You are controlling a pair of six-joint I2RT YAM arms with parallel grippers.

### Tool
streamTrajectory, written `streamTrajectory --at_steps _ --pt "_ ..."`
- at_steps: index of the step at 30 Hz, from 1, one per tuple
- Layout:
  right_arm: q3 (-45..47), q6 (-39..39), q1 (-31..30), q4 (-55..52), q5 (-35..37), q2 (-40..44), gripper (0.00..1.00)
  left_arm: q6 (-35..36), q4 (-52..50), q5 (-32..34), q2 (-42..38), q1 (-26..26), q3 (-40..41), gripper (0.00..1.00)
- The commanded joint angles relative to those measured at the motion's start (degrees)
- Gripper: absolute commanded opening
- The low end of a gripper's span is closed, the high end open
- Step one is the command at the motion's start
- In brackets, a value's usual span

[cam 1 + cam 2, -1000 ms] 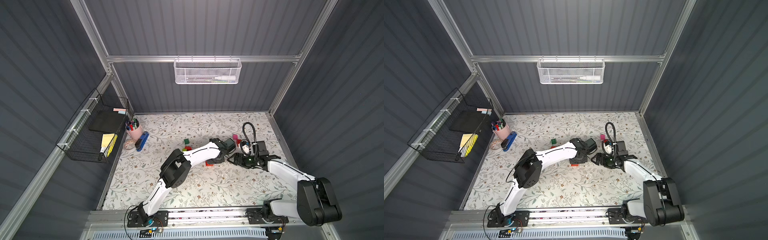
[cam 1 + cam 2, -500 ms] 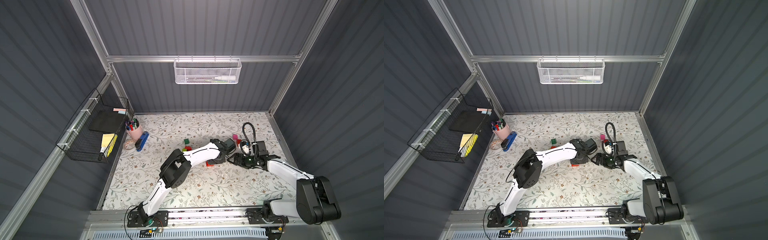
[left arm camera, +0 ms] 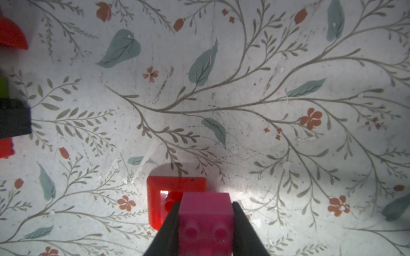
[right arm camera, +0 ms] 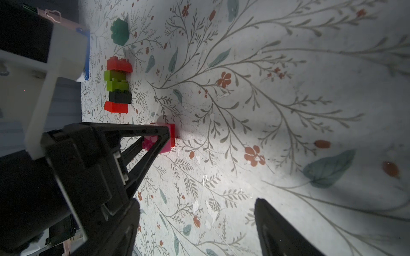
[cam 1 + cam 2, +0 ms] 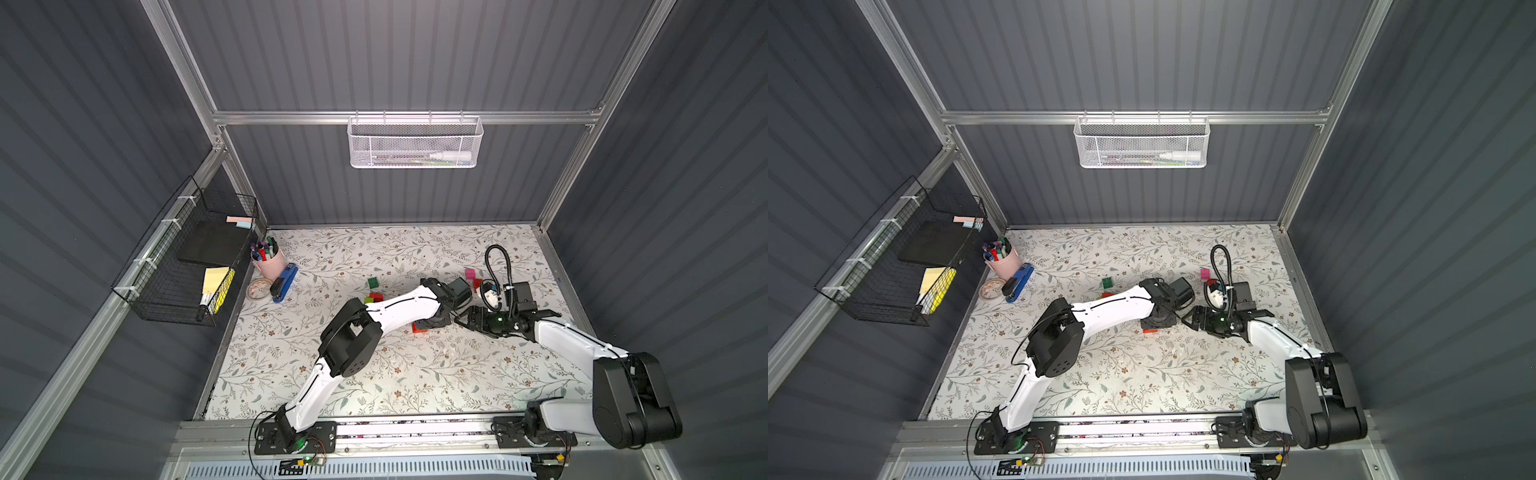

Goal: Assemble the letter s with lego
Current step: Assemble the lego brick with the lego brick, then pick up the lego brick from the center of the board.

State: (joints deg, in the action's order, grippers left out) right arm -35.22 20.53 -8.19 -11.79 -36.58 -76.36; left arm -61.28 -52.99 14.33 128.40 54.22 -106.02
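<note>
My left gripper [image 3: 206, 212] is shut on a pink lego brick [image 3: 206, 221], low over the floral mat. The pink brick [image 4: 165, 148] sits against a red brick [image 3: 159, 199] lying on the mat, also seen in a top view [image 5: 419, 328]. My right gripper [image 4: 197, 221] stands open and empty just right of the left gripper [image 5: 434, 322]. A joined row of red, lime, black and red bricks [image 4: 117, 86] lies beyond. A dark green brick [image 5: 373, 282] lies loose further back. Another pink brick [image 5: 470, 273] rests behind the right arm.
A pink cup of pens [image 5: 268, 259], a blue stapler [image 5: 286, 282] and a tape roll [image 5: 258, 288] stand at the mat's back left. A black wire basket [image 5: 187, 257] hangs on the left wall, and a white mesh basket [image 5: 413, 141] on the back wall.
</note>
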Motion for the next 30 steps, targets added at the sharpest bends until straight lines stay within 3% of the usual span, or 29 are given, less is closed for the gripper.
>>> streamTrajectory --at_steps 1,12,21,24,30 --pt "0.1 -0.2 0.3 -0.5 -1.0 0.1 0.83 1.1 -3.9 -1.0 -0.6 -0.2 1.0 0.36" --pt "-0.6 -0.7 0.3 -1.5 -1.3 0.3 0.83 3.7 -3.1 0.7 -4.2 -0.2 0.2 0.52" --pt "-1.1 -1.1 0.3 -2.1 -1.3 0.2 0.83 9.9 -3.5 1.5 -9.4 -0.3 -1.1 0.63" --pt "-1.2 -1.3 0.2 -2.1 -1.8 0.2 0.83 12.0 -7.1 2.7 -10.3 -2.4 -2.3 0.65" --pt "-1.6 -1.3 -0.4 -1.1 -4.9 1.0 0.83 18.3 -5.3 -1.0 -11.4 -9.1 -0.1 0.68"
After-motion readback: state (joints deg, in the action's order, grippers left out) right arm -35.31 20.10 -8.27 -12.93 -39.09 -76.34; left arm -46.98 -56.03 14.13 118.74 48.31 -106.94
